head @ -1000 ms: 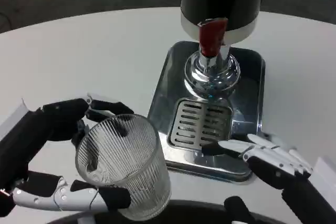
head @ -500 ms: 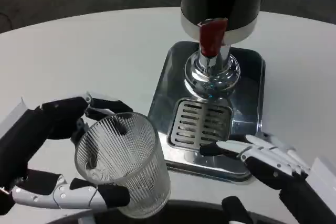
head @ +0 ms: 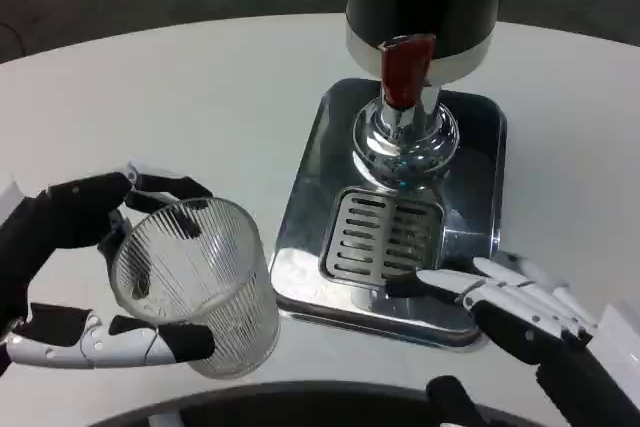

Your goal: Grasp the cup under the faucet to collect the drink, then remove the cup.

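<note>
Left hand [head: 70,277] has carried cup [head: 195,287] farther leftward.

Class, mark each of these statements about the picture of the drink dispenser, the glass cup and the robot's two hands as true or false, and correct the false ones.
1. The left hand holds the ribbed glass cup. True.
2. The cup stands on the drip grate under the faucet. False: it is left of the metal tray, off the grate.
3. The faucet's lever is red. True.
4. The right hand holds the cup. False: its fingertips lie at the tray's front edge, holding nothing.
5. The table is black. False: it is white.
</note>
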Robot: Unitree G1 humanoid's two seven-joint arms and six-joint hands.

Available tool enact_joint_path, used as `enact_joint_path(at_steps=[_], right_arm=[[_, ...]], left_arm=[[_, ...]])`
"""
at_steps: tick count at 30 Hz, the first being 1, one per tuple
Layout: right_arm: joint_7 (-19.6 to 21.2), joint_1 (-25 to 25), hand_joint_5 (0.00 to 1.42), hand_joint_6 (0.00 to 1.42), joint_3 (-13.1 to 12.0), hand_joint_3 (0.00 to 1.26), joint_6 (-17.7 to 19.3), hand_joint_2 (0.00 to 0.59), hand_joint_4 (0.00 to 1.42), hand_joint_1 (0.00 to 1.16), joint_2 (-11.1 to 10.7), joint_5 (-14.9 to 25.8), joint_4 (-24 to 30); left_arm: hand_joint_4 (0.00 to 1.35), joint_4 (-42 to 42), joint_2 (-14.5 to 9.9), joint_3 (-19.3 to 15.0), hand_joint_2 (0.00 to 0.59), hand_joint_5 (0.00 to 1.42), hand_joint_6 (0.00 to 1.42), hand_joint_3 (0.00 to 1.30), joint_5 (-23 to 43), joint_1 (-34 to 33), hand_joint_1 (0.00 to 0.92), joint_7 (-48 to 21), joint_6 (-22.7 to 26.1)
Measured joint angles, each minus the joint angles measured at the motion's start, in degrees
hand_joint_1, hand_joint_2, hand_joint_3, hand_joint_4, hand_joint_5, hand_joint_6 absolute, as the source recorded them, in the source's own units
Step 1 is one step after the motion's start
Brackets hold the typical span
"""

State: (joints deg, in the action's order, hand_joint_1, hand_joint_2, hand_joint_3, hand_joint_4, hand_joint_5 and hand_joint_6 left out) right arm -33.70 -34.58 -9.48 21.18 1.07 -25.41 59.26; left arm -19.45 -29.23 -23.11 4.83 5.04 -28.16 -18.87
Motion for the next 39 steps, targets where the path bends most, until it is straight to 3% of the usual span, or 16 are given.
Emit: enact_joint_path(at_steps=[12, 25, 33, 39], right_arm=[[0.78, -2.52, 0.13, 0.03, -1.51, 0.27, 1.71, 0.557, 0.23, 0.50, 0.73, 1.19, 0.00], [1.94, -3.46, 0.14, 0.03, -3.22, 0.27, 2.08, 0.557, 0.23, 0.49, 0.60, 2.85, 0.00], [2.60, -4.23, 0.14, 0.03, -3.83, 0.27, 1.81, 0.557, 0.23, 0.49, 0.51, 3.51, 0.00], [3.21, -5.44, 0.14, 0.04, -4.49, 0.28, 1.90, 0.557, 0.23, 0.49, -0.05, 4.62, 0.00]], left_arm=[[0.78, 14.09, -0.17, 4.99, 0.059, 0.97, 0.97, 0.75, -7.59, -10.83, 0.807, 3.76, -3.92], [0.78, 27.92, 0.95, 15.74, 0.058, 0.97, 0.97, 0.75, -16.87, -25.15, 0.804, 10.42, -4.04], [0.77, 31.39, 2.56, 19.68, 0.058, 0.97, 0.97, 0.75, -20.16, -29.26, 0.803, 14.12, -2.11], [0.77, 34.32, 2.57, 23.64, 0.058, 0.97, 0.96, 0.75, -27.59, -32.60, 0.803, 18.70, -3.16]])
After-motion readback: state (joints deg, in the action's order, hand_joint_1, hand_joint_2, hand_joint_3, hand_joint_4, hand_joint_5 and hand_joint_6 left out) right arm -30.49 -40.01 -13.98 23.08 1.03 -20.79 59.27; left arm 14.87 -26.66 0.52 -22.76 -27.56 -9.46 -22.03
